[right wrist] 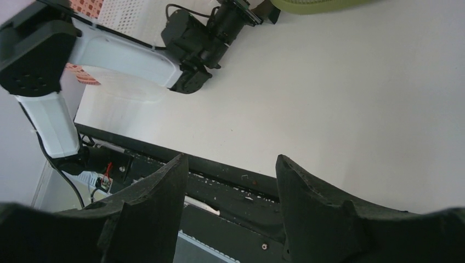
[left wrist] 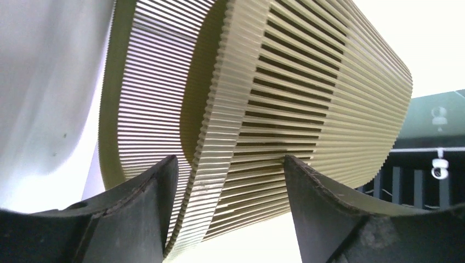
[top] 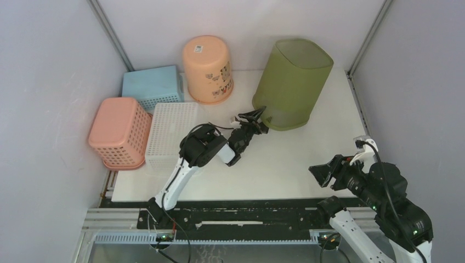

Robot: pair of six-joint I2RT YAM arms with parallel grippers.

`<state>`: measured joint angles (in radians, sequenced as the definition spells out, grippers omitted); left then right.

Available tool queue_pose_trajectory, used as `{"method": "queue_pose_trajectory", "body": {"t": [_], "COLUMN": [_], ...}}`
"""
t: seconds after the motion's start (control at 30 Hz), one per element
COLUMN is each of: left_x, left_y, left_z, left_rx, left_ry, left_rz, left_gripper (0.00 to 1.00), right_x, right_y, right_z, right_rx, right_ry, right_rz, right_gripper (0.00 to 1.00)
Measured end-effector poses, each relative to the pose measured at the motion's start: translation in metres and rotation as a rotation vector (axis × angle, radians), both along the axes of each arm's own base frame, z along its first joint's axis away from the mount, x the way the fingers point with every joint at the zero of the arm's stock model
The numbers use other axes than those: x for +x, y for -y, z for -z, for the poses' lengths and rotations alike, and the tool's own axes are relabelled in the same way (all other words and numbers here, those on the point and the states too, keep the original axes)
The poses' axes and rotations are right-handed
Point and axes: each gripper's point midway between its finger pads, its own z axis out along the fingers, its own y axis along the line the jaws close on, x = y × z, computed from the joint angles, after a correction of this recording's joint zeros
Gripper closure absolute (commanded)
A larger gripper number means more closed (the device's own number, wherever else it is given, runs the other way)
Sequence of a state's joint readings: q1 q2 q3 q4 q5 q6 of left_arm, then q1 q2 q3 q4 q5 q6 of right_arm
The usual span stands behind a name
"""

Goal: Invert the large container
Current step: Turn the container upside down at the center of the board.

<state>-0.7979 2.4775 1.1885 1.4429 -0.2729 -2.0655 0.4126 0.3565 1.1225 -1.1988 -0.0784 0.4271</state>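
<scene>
The bin (top: 293,82) is standing at the far right of the table (top: 285,164), close to the bucket (top: 208,68). Its slatted band is down by the table and its closed end is facing up, so I am judging it already turned over.

My left claw (top: 259,118) is straddling that slatted wall low on the near side. The fingers (left wrist: 148,203) are spread with daylight showing beside the wall, so the claw is released, not pinching. My right claw (top: 323,175) is hanging apart over the near table edge, spread and holding nothing.

I am reckoning the bin light, thin plastic that is stiff enough at the rim but springy in the slats. It is tall and so easy to tip. The slats are giving my pads something to bite on, and the rim is the only part thin enough to go between my fingers, since the solid end is far too broad.

My own wrist is covering the spot where rim meets table, so I am not telling whether the bin is sitting flat or leaning. My left wrist view is too close to show more than slats. The right wrist view is catching only a green sliver at its top edge.
</scene>
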Motion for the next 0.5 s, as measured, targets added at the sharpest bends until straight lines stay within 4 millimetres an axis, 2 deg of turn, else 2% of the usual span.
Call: {"method": "queue_pose_trajectory", "body": {"t": [0.23, 0.33, 0.5], "left_x": [-0.031, -0.046, -0.068], "left_y": [0.005, 0.010, 0.017], "left_z": [0.010, 0.018, 0.034], "left_rx": [0.119, 0.206, 0.381], "left_ry": [-0.109, -0.175, -0.250], "left_rz": [0.108, 0.169, 0.271], "left_gripper": [0.16, 0.14, 0.03], "right_x": [0.004, 0.006, 0.010], "right_y": [-0.008, -0.011, -0.017], "right_z": [0.028, 0.035, 0.039], "right_rx": [0.005, 0.012, 0.025], "right_ry": [-0.049, -0.060, -0.065], "right_rz": [-0.024, -0.030, -0.044], "right_gripper": [0.31, 0.31, 0.31]}}
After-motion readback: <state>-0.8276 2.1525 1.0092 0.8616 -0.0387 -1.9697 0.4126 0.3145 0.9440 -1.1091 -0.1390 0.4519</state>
